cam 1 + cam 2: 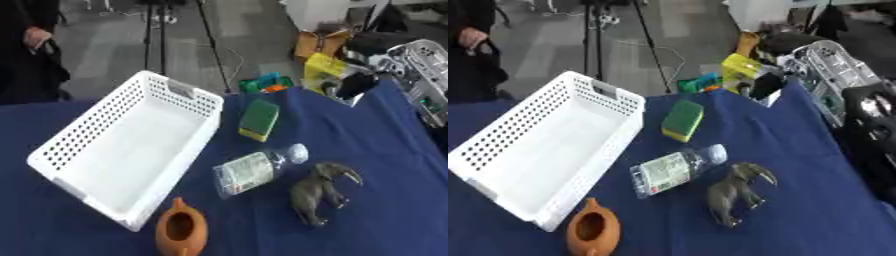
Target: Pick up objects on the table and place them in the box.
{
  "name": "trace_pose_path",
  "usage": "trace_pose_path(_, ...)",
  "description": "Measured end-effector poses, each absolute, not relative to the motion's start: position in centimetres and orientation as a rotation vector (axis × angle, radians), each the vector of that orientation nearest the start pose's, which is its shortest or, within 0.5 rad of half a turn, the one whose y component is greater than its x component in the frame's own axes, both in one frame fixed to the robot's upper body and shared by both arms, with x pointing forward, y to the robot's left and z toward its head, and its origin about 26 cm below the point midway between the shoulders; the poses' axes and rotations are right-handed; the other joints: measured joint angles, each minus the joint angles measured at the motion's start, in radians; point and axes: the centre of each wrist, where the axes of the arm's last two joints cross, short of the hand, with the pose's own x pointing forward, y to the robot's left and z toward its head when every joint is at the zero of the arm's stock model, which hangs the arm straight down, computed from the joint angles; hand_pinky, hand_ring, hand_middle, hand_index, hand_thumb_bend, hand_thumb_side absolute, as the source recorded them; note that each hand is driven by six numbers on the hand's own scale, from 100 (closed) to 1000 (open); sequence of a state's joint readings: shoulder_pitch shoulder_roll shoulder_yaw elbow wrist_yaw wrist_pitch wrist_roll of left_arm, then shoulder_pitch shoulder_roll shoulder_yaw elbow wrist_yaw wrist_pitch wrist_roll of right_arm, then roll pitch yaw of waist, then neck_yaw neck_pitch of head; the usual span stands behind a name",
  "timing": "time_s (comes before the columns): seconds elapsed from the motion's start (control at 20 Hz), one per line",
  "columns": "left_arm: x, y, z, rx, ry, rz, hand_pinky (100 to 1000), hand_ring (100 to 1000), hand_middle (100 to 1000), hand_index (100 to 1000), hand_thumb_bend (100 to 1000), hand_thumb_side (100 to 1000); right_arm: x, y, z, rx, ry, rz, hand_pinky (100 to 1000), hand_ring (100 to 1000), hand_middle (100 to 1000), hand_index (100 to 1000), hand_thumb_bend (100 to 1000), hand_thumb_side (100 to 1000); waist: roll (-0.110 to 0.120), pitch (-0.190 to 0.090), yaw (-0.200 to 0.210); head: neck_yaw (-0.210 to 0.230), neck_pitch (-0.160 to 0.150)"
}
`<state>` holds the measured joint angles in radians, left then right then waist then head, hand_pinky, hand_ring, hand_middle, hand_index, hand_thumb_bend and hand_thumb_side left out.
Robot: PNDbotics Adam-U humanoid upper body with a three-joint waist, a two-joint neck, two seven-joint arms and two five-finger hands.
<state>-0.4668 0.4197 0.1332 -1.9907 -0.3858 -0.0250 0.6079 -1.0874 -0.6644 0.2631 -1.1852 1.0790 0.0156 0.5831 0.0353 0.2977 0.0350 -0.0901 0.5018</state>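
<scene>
White and perforated, the box (87,145) lies at the table's (394,200) left, with nothing in it. To its right lie a sponge (259,120), a bottle (255,172) on its side, an elephant (322,192) and, by the box's near corner, a clay pot (181,230). Only the right arm (872,130) shows, at the right edge; no hand is in view, so whether the fingers are released or clenched I cannot tell. I judge no pick has begun. The elephant, nearest that arm, seems the sensible start: come from above and close across its body, not its legs.
</scene>
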Motion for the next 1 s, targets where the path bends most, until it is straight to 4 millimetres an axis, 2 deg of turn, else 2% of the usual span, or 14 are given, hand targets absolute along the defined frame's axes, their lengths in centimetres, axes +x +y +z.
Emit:
trace_pose_path(0.35,30.7,28.9,26.8,-1.302,3.217,-0.263,831,919,848,839,100,1000,43.4,-25.0,36.3,-1.422,-1.262,1.584,961,751,282,384,100,501,-0.013,-0.017,-0.002,0.01,0.02)
trace_pose_path(1.0,30.7,28.6,27.0,-1.281,3.219,-0.249,832,920,847,839,100,1000,42.8,-19.9,38.4,-1.406,-1.41,1.64,960,747,280,377,100,498,-0.02,-0.031,0.027,0.023,0.033)
